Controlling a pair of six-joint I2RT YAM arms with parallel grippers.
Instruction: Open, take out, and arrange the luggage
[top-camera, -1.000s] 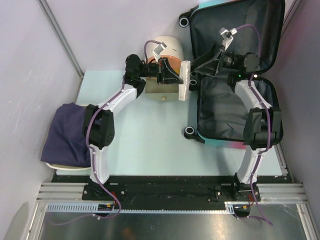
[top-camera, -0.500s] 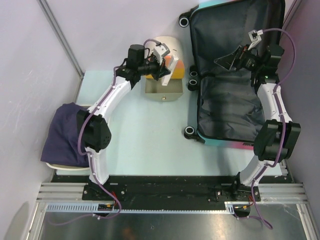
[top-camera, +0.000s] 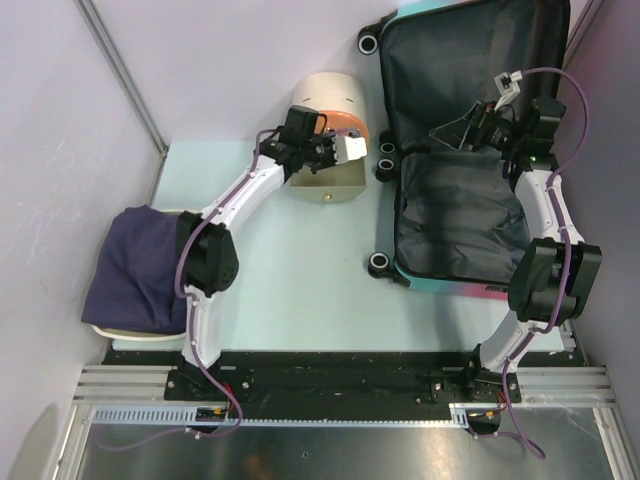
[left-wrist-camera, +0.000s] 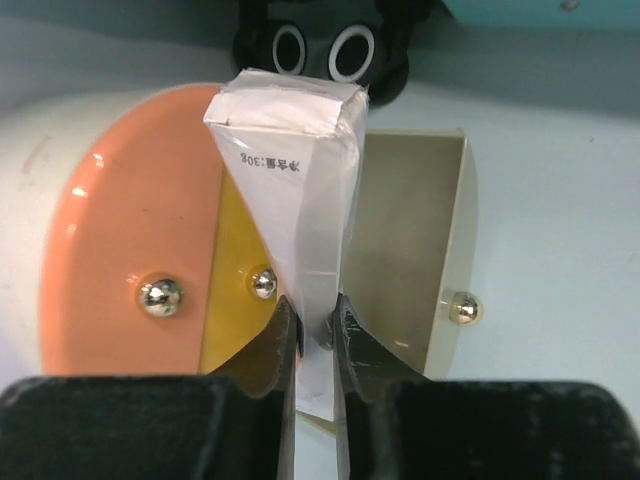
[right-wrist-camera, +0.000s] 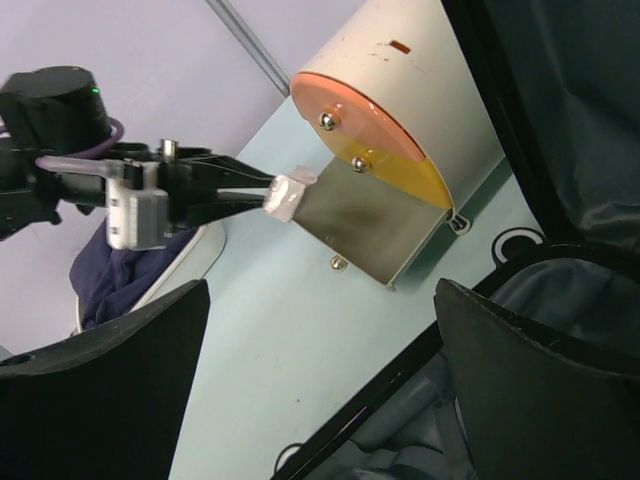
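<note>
The luggage (top-camera: 455, 215) lies open at the right, dark grey lining up, its lid (top-camera: 450, 60) leaning at the back. Its black wheels show in the left wrist view (left-wrist-camera: 320, 45), and its lining in the right wrist view (right-wrist-camera: 560, 120). My left gripper (top-camera: 338, 150) is shut on a small white carton (top-camera: 352, 148), held above the open drawer (top-camera: 328, 180) of the cream cylindrical box (top-camera: 330, 95). The left wrist view shows the carton (left-wrist-camera: 300, 170) pinched between the fingers (left-wrist-camera: 317, 330). My right gripper (top-camera: 452, 130) is open and empty above the suitcase hinge (right-wrist-camera: 320, 330).
A navy cloth (top-camera: 130, 270) lies on a white tray (top-camera: 130, 333) at the left. The cylindrical box has an orange front (right-wrist-camera: 350, 120) and a yellow drawer front (right-wrist-camera: 400, 170). Grey walls close in on both sides. Suitcase wheels (top-camera: 380, 262) stick out toward the middle.
My left gripper has carried the white carton down, to above the open drawer. My right arm swung right and down within the last second.
</note>
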